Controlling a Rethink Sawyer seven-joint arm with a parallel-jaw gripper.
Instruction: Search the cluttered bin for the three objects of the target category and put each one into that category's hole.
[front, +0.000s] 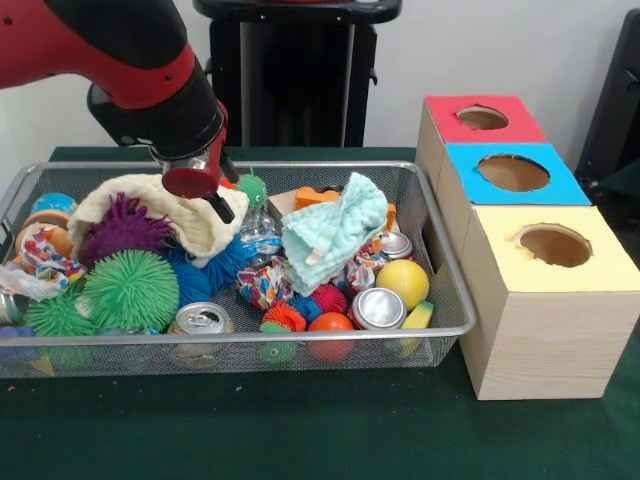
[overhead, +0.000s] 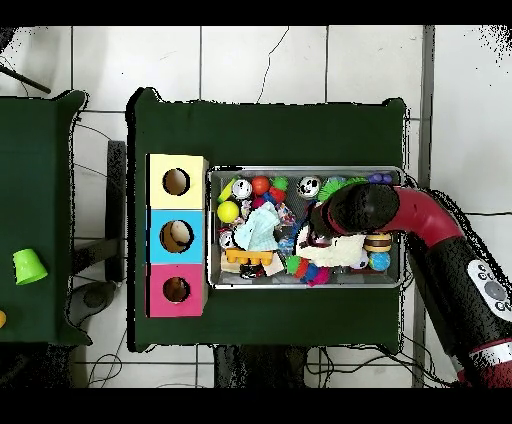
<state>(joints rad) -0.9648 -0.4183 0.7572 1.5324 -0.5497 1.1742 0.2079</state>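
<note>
1. One gripper (front: 222, 205) hangs from the red and black arm (front: 120, 60) inside the wire basket (front: 455, 330), near its middle in the front view; the pictures do not show whether it is open or closed.
2. The gripper tip sits on or just over a cream cloth (front: 190, 215), which lies behind a purple spiky ball (front: 122, 228).
3. A small green spiky ball (front: 252, 188) lies just beside the gripper, toward the basket's far rim.
4. Below the cloth, a large green spiky ball (front: 132, 290) lies near the basket's front rim, with a blue spiky ball (front: 205, 272) next to it.
5. A mint cloth (front: 335, 232) is heaped right of the basket's middle.
6. Two silver cans are visible at the front rim: one can (front: 201, 320) left of centre and a second can (front: 378, 308) toward the right end.
7. A yellow ball (front: 403, 282) and an orange ball (front: 330, 325) lie near the second can.
8. Three wooden boxes stand in a row against the basket's right end, each with a round hole on top: yellow box (front: 545, 300), blue box (front: 513, 172), red box (front: 482, 118).
9. The overhead view shows something pale inside the blue box's hole; what it is cannot be told.
</note>
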